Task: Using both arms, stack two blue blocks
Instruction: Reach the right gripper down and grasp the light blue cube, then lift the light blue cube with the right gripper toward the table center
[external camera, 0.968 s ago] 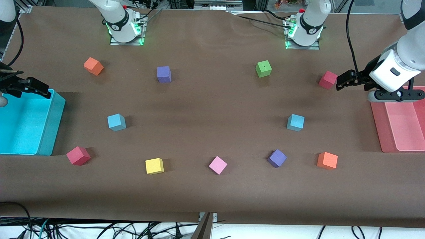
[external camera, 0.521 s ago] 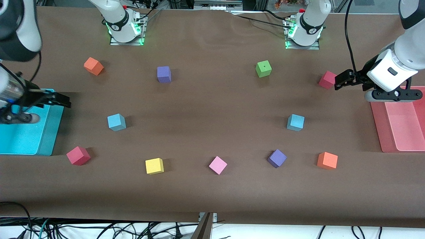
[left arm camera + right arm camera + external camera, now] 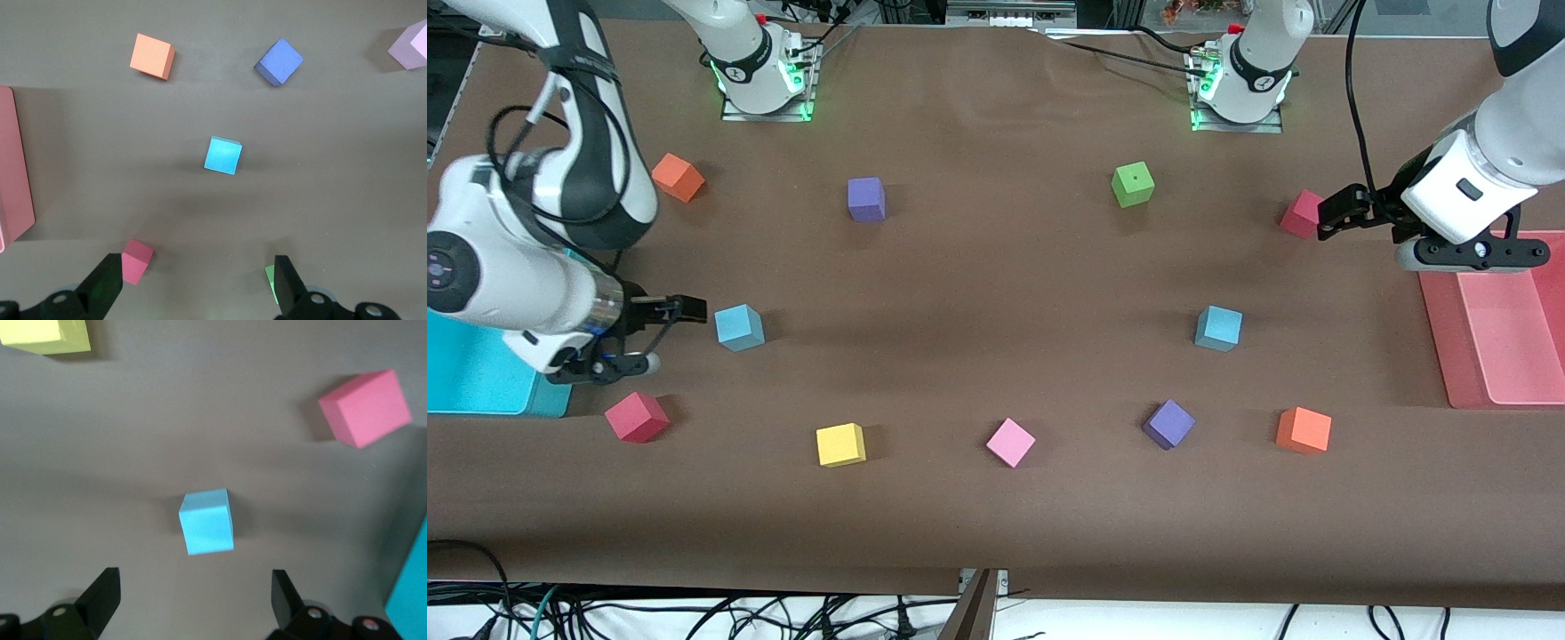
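One blue block (image 3: 739,326) lies toward the right arm's end of the table. It shows in the right wrist view (image 3: 207,521), just ahead of my right gripper's wide-open fingers. My right gripper (image 3: 683,309) hovers over the table beside this block, open and empty (image 3: 193,600). The other blue block (image 3: 1218,328) lies toward the left arm's end and shows in the left wrist view (image 3: 223,155). My left gripper (image 3: 1332,216) is open and empty (image 3: 197,285) and hovers beside a red block (image 3: 1303,213), well apart from that blue block.
A cyan bin (image 3: 471,378) lies under the right arm. A pink tray (image 3: 1494,338) lies under the left arm. Purple blocks (image 3: 866,198) (image 3: 1168,423), orange (image 3: 678,177) (image 3: 1304,429), green (image 3: 1133,184), red (image 3: 637,416), yellow (image 3: 841,444) and pink (image 3: 1010,442) blocks are scattered around.
My right arm has swung from over the cyan bin out over the table to the nearby blue block. My left gripper has hardly moved.
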Motion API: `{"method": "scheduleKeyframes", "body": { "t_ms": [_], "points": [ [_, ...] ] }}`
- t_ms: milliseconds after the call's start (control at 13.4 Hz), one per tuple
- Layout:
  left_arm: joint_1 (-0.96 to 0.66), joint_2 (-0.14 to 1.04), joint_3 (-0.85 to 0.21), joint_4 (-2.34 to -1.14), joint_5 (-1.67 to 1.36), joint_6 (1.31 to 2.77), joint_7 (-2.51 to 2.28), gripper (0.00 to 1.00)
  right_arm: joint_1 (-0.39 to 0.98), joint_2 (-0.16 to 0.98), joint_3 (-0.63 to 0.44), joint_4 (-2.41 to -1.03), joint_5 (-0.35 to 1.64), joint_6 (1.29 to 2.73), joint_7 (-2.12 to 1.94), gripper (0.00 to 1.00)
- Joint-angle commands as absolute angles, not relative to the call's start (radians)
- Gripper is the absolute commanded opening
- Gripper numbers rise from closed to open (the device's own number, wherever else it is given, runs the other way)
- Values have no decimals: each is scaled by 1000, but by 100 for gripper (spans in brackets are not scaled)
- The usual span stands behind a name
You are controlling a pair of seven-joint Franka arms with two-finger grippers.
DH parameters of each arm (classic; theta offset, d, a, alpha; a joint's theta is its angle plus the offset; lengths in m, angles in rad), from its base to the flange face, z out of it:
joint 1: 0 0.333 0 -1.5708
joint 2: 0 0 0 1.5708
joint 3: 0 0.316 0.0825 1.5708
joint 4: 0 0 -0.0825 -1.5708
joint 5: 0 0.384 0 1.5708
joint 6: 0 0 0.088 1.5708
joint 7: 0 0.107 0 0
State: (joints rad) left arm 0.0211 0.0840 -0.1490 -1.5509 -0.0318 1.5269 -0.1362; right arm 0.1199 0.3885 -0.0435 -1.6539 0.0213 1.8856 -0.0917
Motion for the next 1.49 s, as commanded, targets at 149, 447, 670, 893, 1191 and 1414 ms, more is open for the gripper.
{"method": "scheduleKeyframes", "body": {
  "t_ms": [149,447,670,893,1191,1414],
  "points": [
    [20,95,-155,-1525,-6,1511,-124,100,121,360,-46,-1909,34,2168,-210,100],
    [20,95,-156,-1525,-8,1508,-124,100,121,360,-46,-2048,34,2351,-245,100],
    [20,95,-156,-1525,-8,1508,-124,100,120,370,-45,-2101,35,2442,-290,100],
    [20,95,-156,-1525,-8,1508,-124,100,121,388,-44,-2132,35,2508,-290,100],
    [21,95,-156,-1525,-8,1508,-124,100,120,402,-40,-2138,35,2520,-290,61],
    [21,95,-156,-1525,-8,1508,-124,100,120,405,-40,-2135,35,2522,-290,31]
  ]
}}
